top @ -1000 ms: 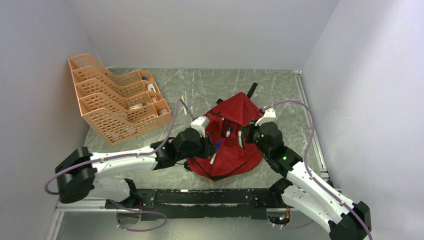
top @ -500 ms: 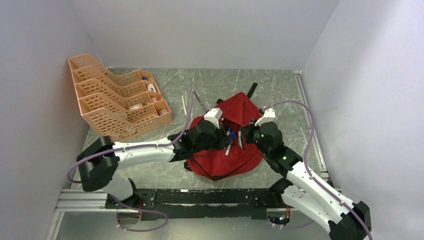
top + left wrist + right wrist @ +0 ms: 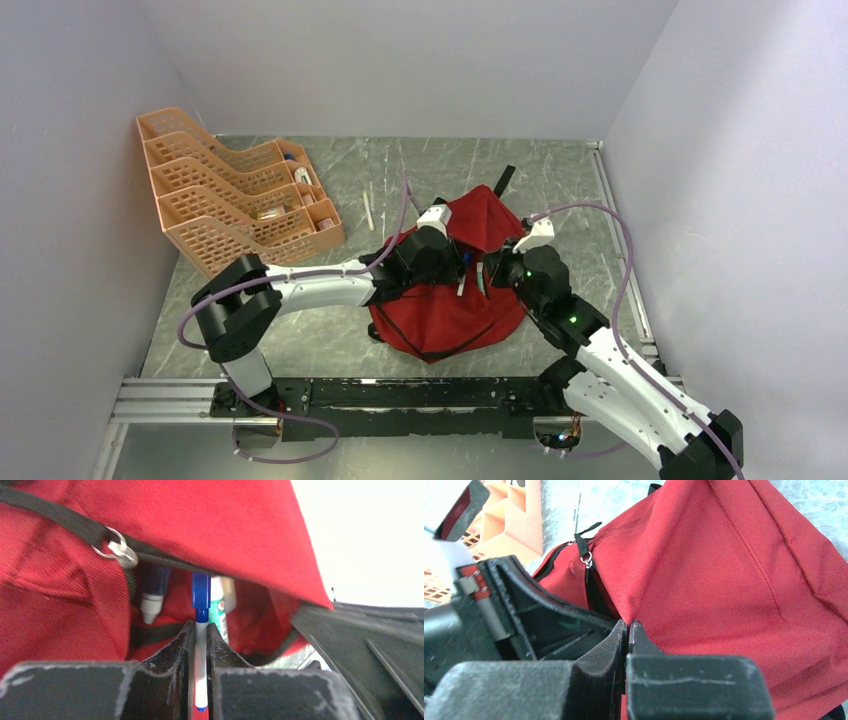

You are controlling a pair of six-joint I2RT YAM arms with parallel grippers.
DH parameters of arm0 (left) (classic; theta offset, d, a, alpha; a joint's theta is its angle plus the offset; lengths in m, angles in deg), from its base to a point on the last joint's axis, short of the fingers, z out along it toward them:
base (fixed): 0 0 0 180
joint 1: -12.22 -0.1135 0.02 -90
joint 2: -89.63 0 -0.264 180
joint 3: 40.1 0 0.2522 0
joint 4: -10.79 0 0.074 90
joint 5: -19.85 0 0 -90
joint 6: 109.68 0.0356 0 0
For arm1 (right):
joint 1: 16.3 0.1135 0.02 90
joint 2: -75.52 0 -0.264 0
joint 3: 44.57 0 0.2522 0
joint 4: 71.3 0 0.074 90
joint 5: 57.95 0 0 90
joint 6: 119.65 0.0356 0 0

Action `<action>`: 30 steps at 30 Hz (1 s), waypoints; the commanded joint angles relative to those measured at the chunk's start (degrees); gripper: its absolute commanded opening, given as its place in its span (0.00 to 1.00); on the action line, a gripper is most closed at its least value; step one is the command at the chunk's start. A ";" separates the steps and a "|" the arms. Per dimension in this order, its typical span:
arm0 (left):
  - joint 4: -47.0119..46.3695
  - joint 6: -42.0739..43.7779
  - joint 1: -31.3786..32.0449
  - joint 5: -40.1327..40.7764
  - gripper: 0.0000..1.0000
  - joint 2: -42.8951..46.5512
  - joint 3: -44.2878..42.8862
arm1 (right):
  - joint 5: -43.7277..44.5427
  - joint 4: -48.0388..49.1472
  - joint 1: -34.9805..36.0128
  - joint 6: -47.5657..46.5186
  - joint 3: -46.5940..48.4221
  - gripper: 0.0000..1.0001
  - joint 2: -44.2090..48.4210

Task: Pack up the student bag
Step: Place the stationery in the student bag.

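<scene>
The red student bag (image 3: 470, 312) lies mid-table with its zipped mouth gaping. My left gripper (image 3: 457, 270) is at that mouth, shut on a white pen with a blue cap (image 3: 201, 660); the cap points into the opening under the red flap (image 3: 200, 525). In the left wrist view my fingertips (image 3: 200, 627) sit just outside the lip. Inside the bag lie a blue marker with a white tip (image 3: 150, 600) and a green tube (image 3: 218, 612). My right gripper (image 3: 628, 625) is shut on a fold of the bag's fabric (image 3: 734, 580) at the opening's edge, on the right side (image 3: 488, 270).
An orange tray rack (image 3: 230, 210) holding small items stands at the back left. A pale thin stick (image 3: 368, 212) lies on the table between the rack and the bag. A black strap (image 3: 505, 178) sticks out behind the bag. Walls close in on three sides.
My left arm has swung right and away from its base, carrying the pen from the bag's left side up to its opening. The right arm has stayed put.
</scene>
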 commanded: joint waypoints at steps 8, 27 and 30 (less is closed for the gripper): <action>-3.24 -1.15 -4.54 -4.73 0.05 -5.90 -10.41 | -1.70 0.81 0.15 1.36 -0.96 0.00 1.70; -10.34 -5.08 -6.10 -9.31 0.40 -12.06 -10.58 | -1.29 0.21 0.20 0.56 -0.91 0.00 1.45; -8.82 -4.05 -6.10 -9.10 0.41 -11.23 -10.61 | -1.57 0.62 0.15 0.72 -0.94 0.00 1.12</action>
